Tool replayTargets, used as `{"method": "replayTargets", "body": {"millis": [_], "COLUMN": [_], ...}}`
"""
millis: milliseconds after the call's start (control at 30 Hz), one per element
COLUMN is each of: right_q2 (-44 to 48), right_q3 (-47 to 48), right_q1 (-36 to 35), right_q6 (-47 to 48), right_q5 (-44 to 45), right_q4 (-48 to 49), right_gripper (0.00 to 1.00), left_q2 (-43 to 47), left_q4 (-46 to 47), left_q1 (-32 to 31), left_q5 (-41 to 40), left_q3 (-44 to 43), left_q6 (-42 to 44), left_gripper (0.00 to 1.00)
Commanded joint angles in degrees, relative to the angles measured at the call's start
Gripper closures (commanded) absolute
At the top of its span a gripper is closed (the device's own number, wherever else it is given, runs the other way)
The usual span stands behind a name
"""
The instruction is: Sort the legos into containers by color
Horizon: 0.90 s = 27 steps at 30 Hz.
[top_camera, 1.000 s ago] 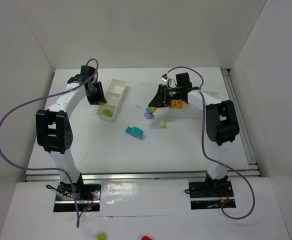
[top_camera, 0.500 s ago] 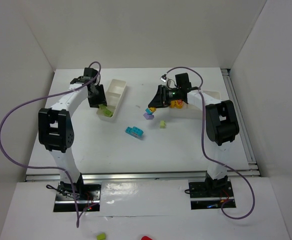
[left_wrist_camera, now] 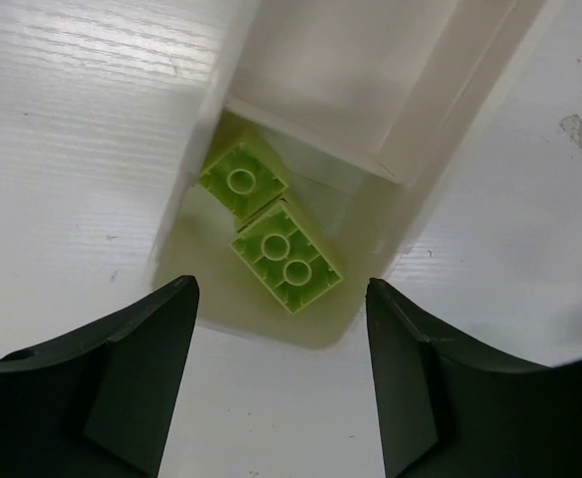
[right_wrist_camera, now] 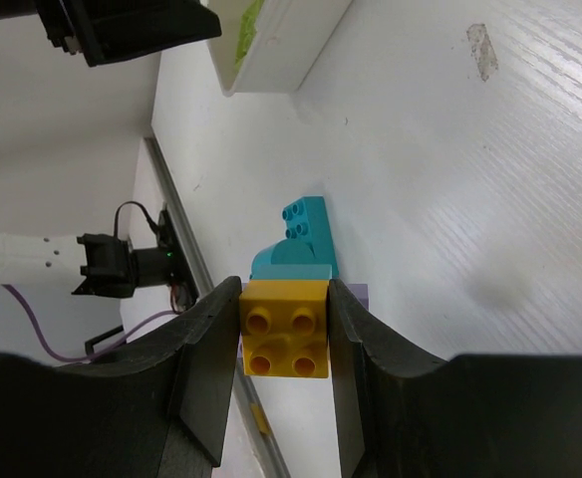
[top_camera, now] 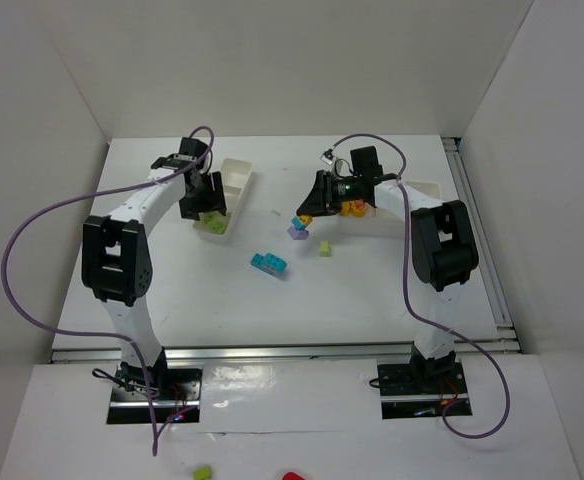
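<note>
The top external camera sits high behind the arm bases and looks down and forward over the whole table [top_camera: 372, 290], far enough off to hold both arms. The left wrist camera looks almost straight down from close by, past the left gripper [left_wrist_camera: 279, 329], into the end compartment of the left tray [left_wrist_camera: 470, 90] (the pale green bricks [left_wrist_camera: 281, 254] there also show, small, in the top view). The right wrist camera, rolled sideways and low, looks along the tabletop past the right gripper [right_wrist_camera: 283, 339] and its yellow brick [right_wrist_camera: 285, 344] to the cyan brick [right_wrist_camera: 296, 239], with a corner of the same tray farther off
</note>
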State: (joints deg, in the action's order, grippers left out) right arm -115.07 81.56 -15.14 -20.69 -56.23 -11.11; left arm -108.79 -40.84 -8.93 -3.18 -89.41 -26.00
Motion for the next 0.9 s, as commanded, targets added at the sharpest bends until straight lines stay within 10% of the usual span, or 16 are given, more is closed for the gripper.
{"method": "replayTargets", "body": {"millis": [0, 400, 867], "right_q2": [2.5, 6.3, 7.0], "right_q3": [2.0, -0.4, 6.3], "right_q1": [-0.5, 0.0, 0.0], "right_q6": [1.3, 2.4, -3.7], "right_q5": [1.1, -0.4, 0.7], "right_q4": [-1.9, -2.4, -10.9], "right_gripper": [0.7, 0.7, 0.7], "left_q2": [3.1, 4.3, 10.1], "left_q4": [-1.0, 14.3, 14.7], "left_q1": [-2.9, -5.0, -22.3], "left_q5": [2.6, 57.8, 22.1], "left_q3": [-3.2, 4.9, 4.4], "left_q6": [1.6, 8.5, 18.5], "left_gripper": [0.22, 0.06, 0.0]}}
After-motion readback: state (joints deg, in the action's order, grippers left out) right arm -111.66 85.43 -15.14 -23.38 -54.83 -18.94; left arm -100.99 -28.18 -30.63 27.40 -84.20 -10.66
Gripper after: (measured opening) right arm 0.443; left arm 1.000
